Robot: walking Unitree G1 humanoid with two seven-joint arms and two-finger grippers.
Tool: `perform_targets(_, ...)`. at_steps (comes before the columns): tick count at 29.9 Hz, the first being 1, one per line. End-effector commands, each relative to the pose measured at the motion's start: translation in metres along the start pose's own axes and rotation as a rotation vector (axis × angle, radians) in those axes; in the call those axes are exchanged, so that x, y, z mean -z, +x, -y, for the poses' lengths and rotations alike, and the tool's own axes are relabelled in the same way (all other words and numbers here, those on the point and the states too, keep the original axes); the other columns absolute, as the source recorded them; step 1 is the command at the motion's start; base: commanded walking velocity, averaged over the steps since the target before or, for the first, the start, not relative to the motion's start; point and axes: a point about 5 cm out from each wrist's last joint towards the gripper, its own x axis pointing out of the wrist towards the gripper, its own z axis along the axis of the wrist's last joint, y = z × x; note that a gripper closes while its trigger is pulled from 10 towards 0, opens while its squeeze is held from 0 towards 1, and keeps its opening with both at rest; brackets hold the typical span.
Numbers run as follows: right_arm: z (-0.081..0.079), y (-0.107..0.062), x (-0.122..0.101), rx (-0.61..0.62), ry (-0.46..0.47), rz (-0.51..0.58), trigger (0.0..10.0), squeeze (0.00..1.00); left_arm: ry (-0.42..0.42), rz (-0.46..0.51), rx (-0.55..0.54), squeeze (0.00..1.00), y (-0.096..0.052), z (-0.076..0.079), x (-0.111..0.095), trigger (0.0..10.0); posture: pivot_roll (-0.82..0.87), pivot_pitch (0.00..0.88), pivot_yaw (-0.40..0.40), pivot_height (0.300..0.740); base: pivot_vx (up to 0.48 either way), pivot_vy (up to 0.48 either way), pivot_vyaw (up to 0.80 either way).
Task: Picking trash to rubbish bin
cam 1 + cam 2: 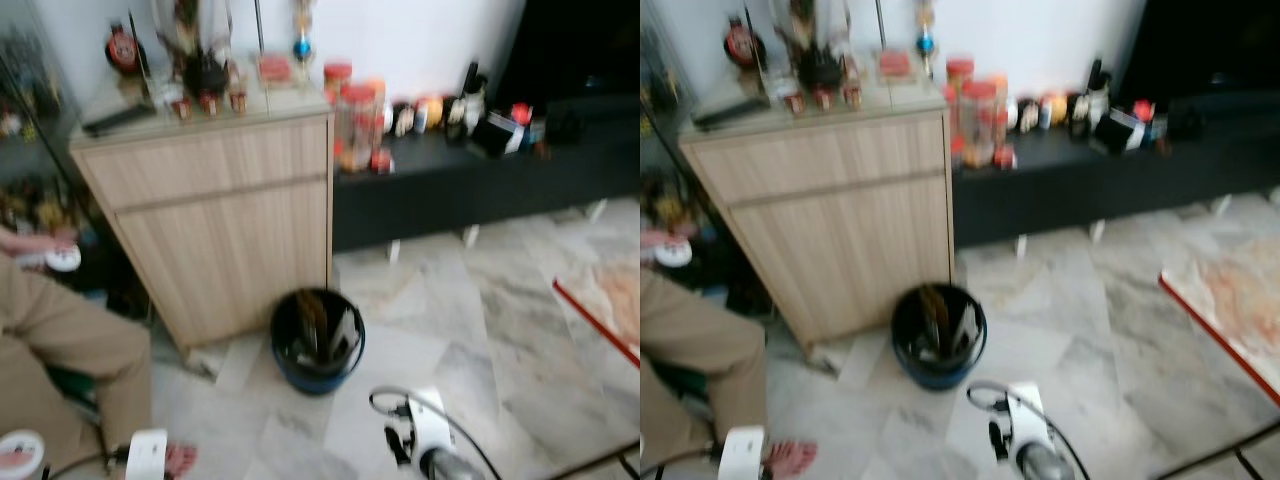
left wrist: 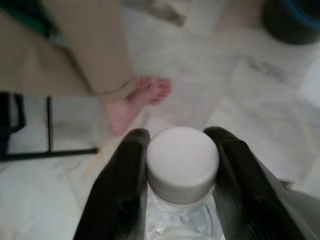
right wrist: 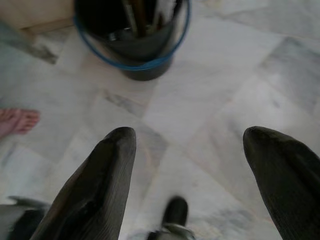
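Left hand [image 2: 182, 185] gripping clear bottle [image 2: 181, 220] below its unlabelled white cap [image 2: 182, 160] | right hand [image 3: 202, 165] gaping wide over marble floor [image 3: 235, 90] | blue-rimmed bin [image 1: 317, 340] sitting beside wooden cabinet [image 1: 220, 220]

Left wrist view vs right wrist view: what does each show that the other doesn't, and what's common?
Left wrist view: the left gripper shut on a clear plastic bottle with a white screw cap, beside a person's tan trouser leg.

Right wrist view: the right gripper open with nothing between its black fingers, and inside the bin, dark trash.

Both: the black rubbish bin with a blue rim, the grey marble floor, a bare foot.
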Motion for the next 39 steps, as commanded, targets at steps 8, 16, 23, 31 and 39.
perform_targets(8,0.004,0.001,-0.008,0.017,0.034,0.018,10.0,0.0,0.016,0.043,0.026,0.0,0.005,0.005,-0.021,10.0,0.09,0.0,0.066,0.74,0.315,0.0,0.0)
perform_targets(16,0.004,0.0,-0.003,0.02,0.037,0.008,10.0,0.0,0.011,0.057,0.026,0.0,0.006,0.005,-0.027,10.0,0.09,0.0,0.062,0.74,0.314,0.0,0.0)
perform_targets(23,0.002,-0.001,0.004,0.014,0.034,-0.014,10.0,0.0,-0.024,0.02,-0.004,0.0,0.002,0.0,-0.009,10.0,0.13,0.0,0.047,0.74,0.349,0.0,-0.14)
perform_targets(31,-0.004,0.0,0.0,0.003,0.034,0.001,10.0,0.0,-0.03,0.009,-0.025,0.0,0.001,-0.009,-0.004,10.0,0.14,0.0,0.051,0.74,0.329,0.0,-0.1)
perform_targets(39,-0.006,0.0,0.002,-0.006,0.023,-0.005,10.0,0.0,-0.031,0.015,-0.024,0.0,0.002,-0.007,-0.007,10.0,0.13,0.0,0.053,0.74,0.33,0.0,0.0)
